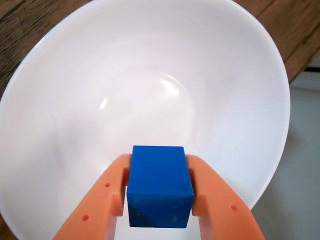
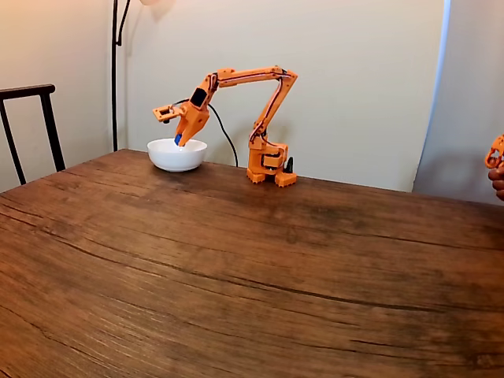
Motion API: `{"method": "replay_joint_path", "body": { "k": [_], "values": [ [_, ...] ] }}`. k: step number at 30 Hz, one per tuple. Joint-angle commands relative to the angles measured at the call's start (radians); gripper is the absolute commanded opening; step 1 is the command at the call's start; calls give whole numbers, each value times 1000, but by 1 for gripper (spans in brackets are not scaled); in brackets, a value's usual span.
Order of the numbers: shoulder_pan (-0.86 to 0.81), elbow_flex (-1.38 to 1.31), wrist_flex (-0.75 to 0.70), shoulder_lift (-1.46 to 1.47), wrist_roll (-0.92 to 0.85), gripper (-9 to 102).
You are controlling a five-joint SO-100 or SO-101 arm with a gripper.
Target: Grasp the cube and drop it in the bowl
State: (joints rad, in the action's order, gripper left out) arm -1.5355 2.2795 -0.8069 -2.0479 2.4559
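Note:
In the wrist view the blue cube [image 1: 159, 185] is pinched between my two orange fingers [image 1: 100, 205], and my gripper [image 1: 160, 197] is shut on it. The cube hangs above the inside of the white bowl [image 1: 150, 85], whose hollow holds nothing else. From the fixed view the bowl [image 2: 177, 154] stands at the far left of the wooden table, and my gripper [image 2: 180, 141] points down over it with the cube [image 2: 179, 140] at its tip, just above the rim.
The orange arm's base [image 2: 269, 164] stands right of the bowl at the table's back edge. A dark chair [image 2: 31, 118] and a lamp pole [image 2: 115, 71] stand behind the table at left. An orange part in a hand [image 2: 496, 161] shows at the right edge.

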Motion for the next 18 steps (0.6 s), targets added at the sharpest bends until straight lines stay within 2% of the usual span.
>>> {"method": "replay_joint_path", "body": {
  "k": [1, 5, 11, 18],
  "values": [
    [5, -21, 17, 2, -8, 12],
    [2, -21, 12, 0, -8, 24],
    [15, -23, -14, -11, -11, 26],
    [60, -202, -259, -14, -38, 26]
  ]
}}
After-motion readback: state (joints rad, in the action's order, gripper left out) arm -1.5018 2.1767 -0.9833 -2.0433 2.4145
